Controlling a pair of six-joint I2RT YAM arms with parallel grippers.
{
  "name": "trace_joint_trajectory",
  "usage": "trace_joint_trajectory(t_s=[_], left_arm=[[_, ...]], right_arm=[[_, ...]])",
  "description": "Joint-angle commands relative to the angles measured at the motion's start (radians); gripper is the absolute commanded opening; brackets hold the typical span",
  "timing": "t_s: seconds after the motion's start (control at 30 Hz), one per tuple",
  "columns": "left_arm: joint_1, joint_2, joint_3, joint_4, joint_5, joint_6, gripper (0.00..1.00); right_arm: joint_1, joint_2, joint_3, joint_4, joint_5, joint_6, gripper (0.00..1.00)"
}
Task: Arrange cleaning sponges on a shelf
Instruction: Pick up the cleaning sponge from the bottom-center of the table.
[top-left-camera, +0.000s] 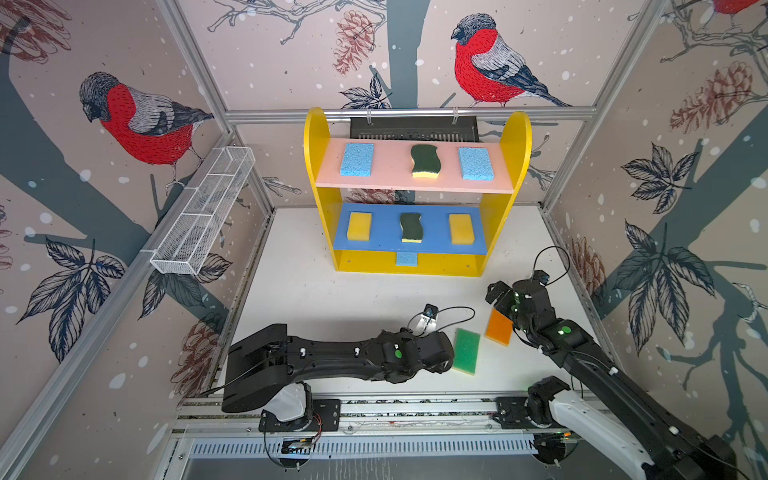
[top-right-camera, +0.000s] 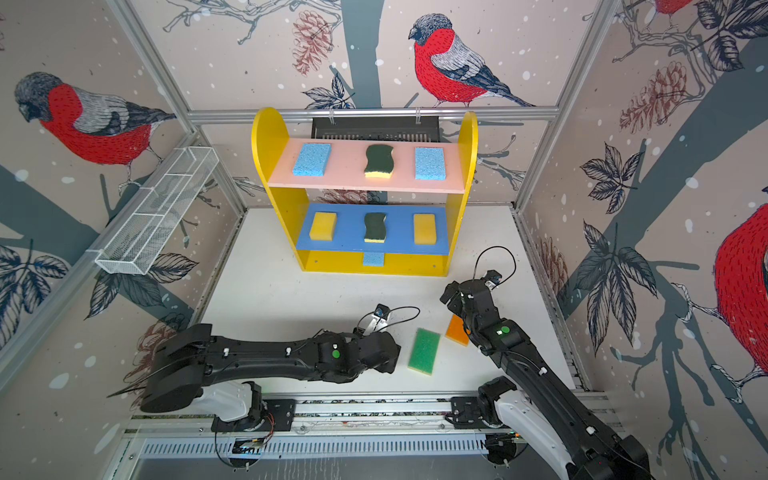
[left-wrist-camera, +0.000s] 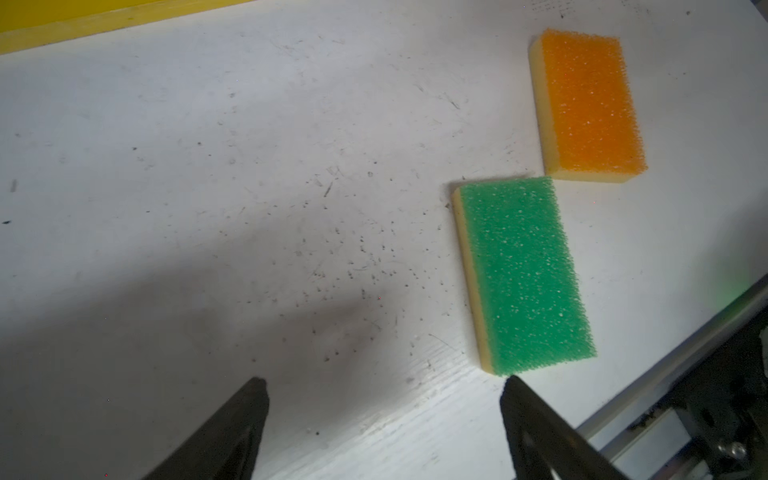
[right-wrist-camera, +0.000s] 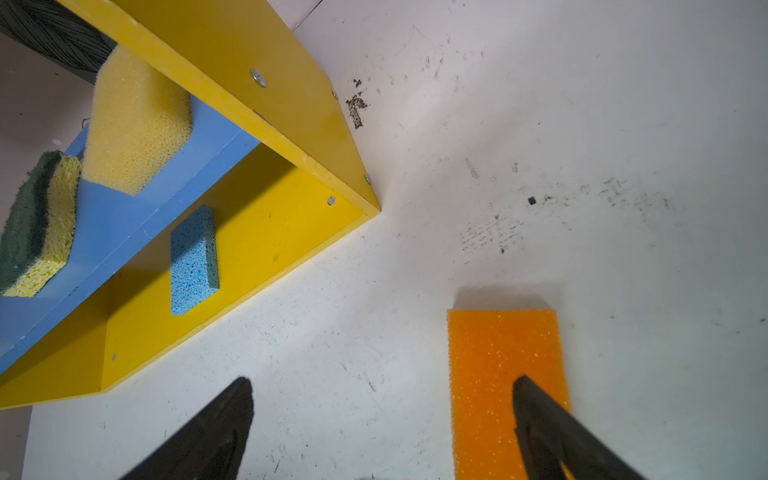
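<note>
Two pincers gape: left pincer (left-wrist-camera: 384, 380) beside green sponge (left-wrist-camera: 525, 274), right pincer (right-wrist-camera: 383, 380) over edge of orange sponge (right-wrist-camera: 498, 353).

Three light blue sponges (top-left-camera: 356, 159) (top-left-camera: 476, 163) (top-left-camera: 406, 258), two dark green wavy sponges (top-left-camera: 425, 160) (top-left-camera: 411, 226), two yellow sponges (top-left-camera: 359, 225) (top-left-camera: 461, 228), one green sponge (top-left-camera: 466, 350) and one orange sponge (top-left-camera: 498, 326) make nine altogether. There is one shelf (top-left-camera: 316, 137) with three boards (top-left-camera: 390, 174) (top-left-camera: 436, 239) (top-left-camera: 449, 266), one white wire basket (top-left-camera: 208, 212), and two robot arms (top-left-camera: 332, 353) (top-left-camera: 590, 357).

Robot lab cell: aluminium frame (top-left-camera: 409, 113), bird-print panels (top-left-camera: 141, 120), 2 rail-mounted arms (top-left-camera: 332, 353).
</note>
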Motion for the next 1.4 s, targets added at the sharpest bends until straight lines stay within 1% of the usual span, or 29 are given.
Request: trace_joint_trajectory(t_s=[0.0, 0.1, 0.27, 0.43, 0.6, 0.9, 0.97, 1.03, 1.17, 1.37], left_arm=[[-0.028, 0.06, 0.052, 0.009, 0.026, -0.028, 0.89], [-0.048, 0.112, 0.107, 0.012, 0.057, -0.033, 0.89], [-0.065, 0.169, 0.153, 0.041, 0.116, -0.029, 0.9], [-0.085, 0.253, 0.234, -0.019, 0.123, -0.045, 0.91], [-0.091, 0.298, 0.267, -0.05, 0.128, -0.074, 0.92], [-0.092, 0.349, 0.308, -0.074, 0.145, -0.089, 0.92], [-0.092, 0.365, 0.327, -0.097, 0.142, -0.102, 0.92], [-0.092, 0.387, 0.361, -0.155, 0.12, -0.129, 0.92], [-0.092, 0.406, 0.381, -0.16, 0.128, -0.121, 0.92], [-0.092, 0.459, 0.445, -0.22, 0.135, -0.135, 0.92]], right_arm=[[-0.016, -0.001, -0.002, -0.001, -0.015, -0.034, 0.98], [-0.042, -0.001, 0.002, -0.008, -0.029, -0.05, 0.98], [-0.093, -0.014, 0.004, -0.015, -0.061, -0.069, 0.99], [-0.144, -0.037, -0.001, -0.022, -0.103, -0.078, 1.0], [-0.172, -0.053, -0.002, -0.029, -0.128, -0.09, 1.0], [-0.197, -0.059, -0.001, -0.035, -0.153, -0.104, 1.0], [-0.201, -0.061, 0.001, -0.035, -0.157, -0.106, 1.0], [-0.206, -0.061, 0.0, -0.036, -0.16, -0.106, 1.0], [-0.211, -0.066, -0.004, -0.034, -0.166, -0.107, 1.0], [-0.222, -0.075, -0.005, -0.044, -0.168, -0.11, 1.0]])
